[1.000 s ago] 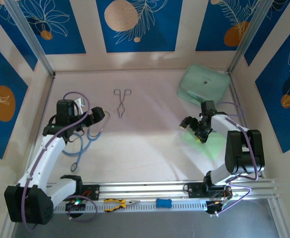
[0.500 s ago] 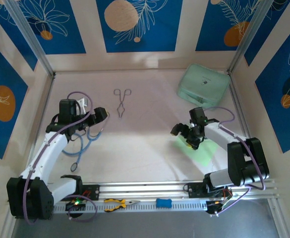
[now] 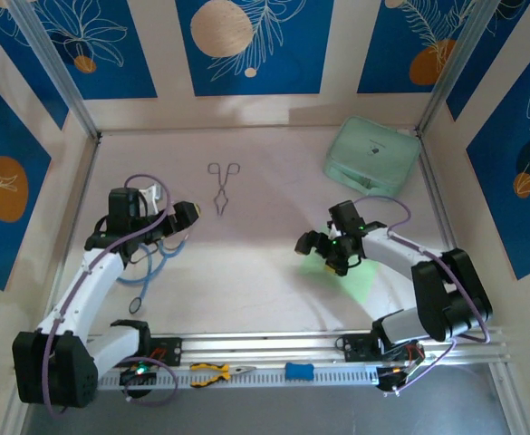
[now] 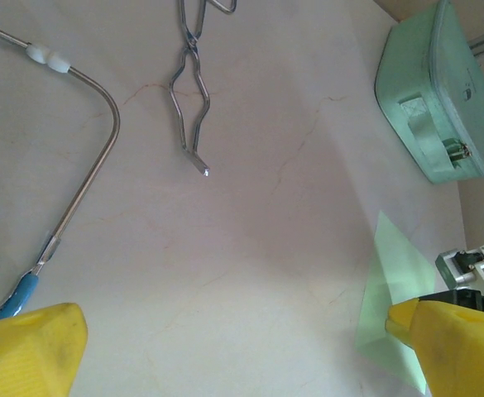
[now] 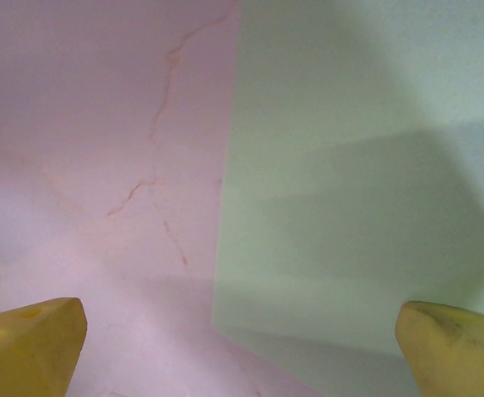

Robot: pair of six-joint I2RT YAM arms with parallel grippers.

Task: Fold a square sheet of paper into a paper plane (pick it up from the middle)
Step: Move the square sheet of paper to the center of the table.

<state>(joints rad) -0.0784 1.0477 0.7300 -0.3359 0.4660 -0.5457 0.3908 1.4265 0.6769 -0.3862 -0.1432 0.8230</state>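
Zero folds made so far: the paper is lying flat, waiting to be picked up.

The square sheet of paper [image 3: 362,283] is resting unfolded on the surface [image 3: 255,272], in front of the right arm and well apart from the mint case [image 3: 373,156]. No crease is showing in the right wrist view. The right fingers [image 5: 452,347] are standing wide apart and hovering low at the sheet's left edge, one tip over bare surface and the other over paper, gripping nothing. The left fingers [image 4: 26,351] are also standing wide apart and empty, off to the left near the metal tongs [image 3: 223,186]. Judging by this, the pickup from the middle and every fold are remaining to be done. No brand or writing is showing clearly enough to read; a small dark mark on the case is looking too tiny to make out.
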